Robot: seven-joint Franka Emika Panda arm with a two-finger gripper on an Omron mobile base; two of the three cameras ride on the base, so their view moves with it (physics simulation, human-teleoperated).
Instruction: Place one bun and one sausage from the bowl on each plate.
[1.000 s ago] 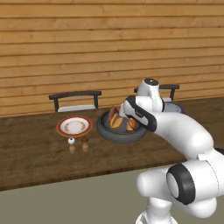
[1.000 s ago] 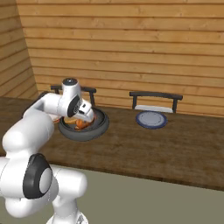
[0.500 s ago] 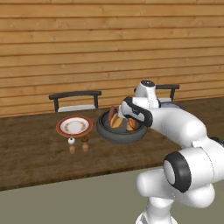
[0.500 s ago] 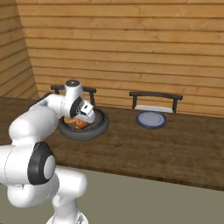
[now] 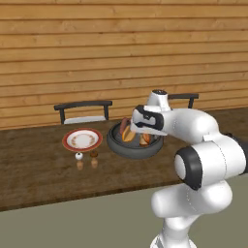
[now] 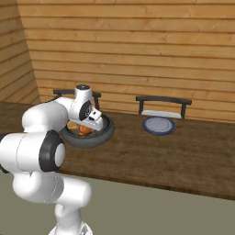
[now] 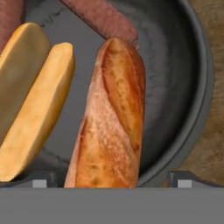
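Observation:
The dark bowl (image 5: 133,154) (image 6: 89,141) sits on the wooden table and my gripper (image 5: 138,131) (image 6: 87,127) hangs low over its inside. In the hand view a brown crusty bun (image 7: 113,122) lies in the middle of the bowl (image 7: 202,78). A pale split bun (image 7: 30,96) lies to its left and a sausage (image 7: 103,19) above it. My gripper (image 7: 112,181) is open, and its fingertips (image 7: 41,180) stand either side of the crusty bun's near end, holding nothing. The white red-rimmed plate (image 5: 82,139) lies left of the bowl. The blue plate (image 6: 159,125) lies to its right.
Two small shakers (image 5: 86,156) stand in front of the white plate. Dark chairs (image 5: 83,111) (image 6: 163,106) stand behind the table against the wooden wall. My white arm (image 5: 198,140) reaches over the table's front edge.
The hand has stayed over the bowl with its jaws open. The arm's elbow has swung in a little.

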